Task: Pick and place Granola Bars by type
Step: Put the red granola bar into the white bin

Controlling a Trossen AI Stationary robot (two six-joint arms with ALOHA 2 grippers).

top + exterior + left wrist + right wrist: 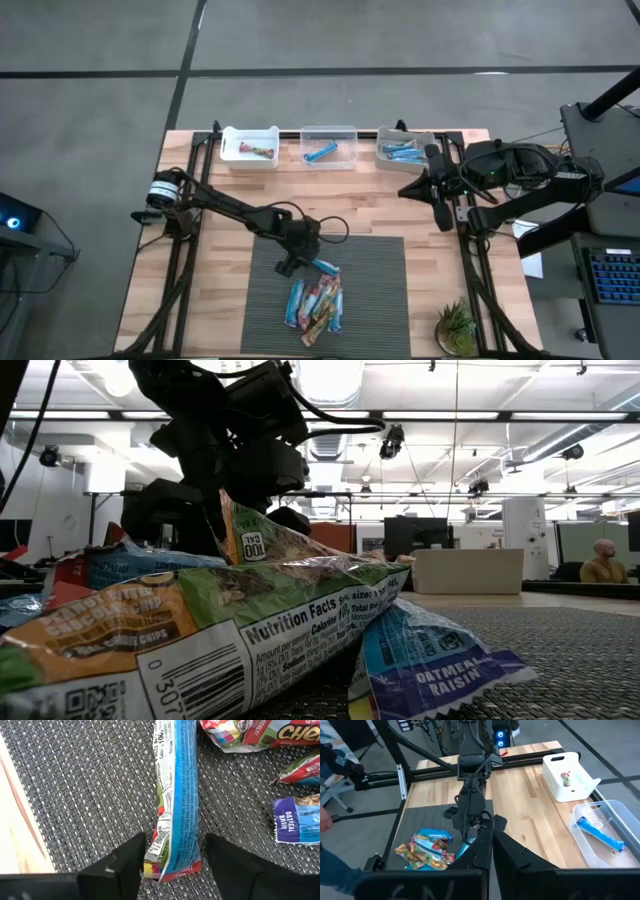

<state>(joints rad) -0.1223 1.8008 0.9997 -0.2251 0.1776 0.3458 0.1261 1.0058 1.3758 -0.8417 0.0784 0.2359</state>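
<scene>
A blue granola bar [180,795] lies flat on the grey woven mat [75,785], apart from the pile of blue and multicoloured bars [315,305]. My left gripper [175,840] is open, low over the mat, with one finger on either side of this bar's crimped end [167,865]. In the high view it stands at the pile's far left edge [292,265]. My right gripper [490,840] is shut on nothing and held high over the table's right side [405,190]. My left gripper slants down from the table's left with its fingers across the blue bar's end. One finger [127,862] stands right at the wrapper's edge [150,852]. Whether it touches the wrapper, I cannot tell. The bar lies flat on the mat.
Along the far edge stand a white bin [250,147] with a multicoloured bar, a clear bin [328,147] with one blue bar and a grey bin [405,150] with several blue bars. A small plant [457,325] sits near right. A person's sleeve [330,860] shows beside the table.
</scene>
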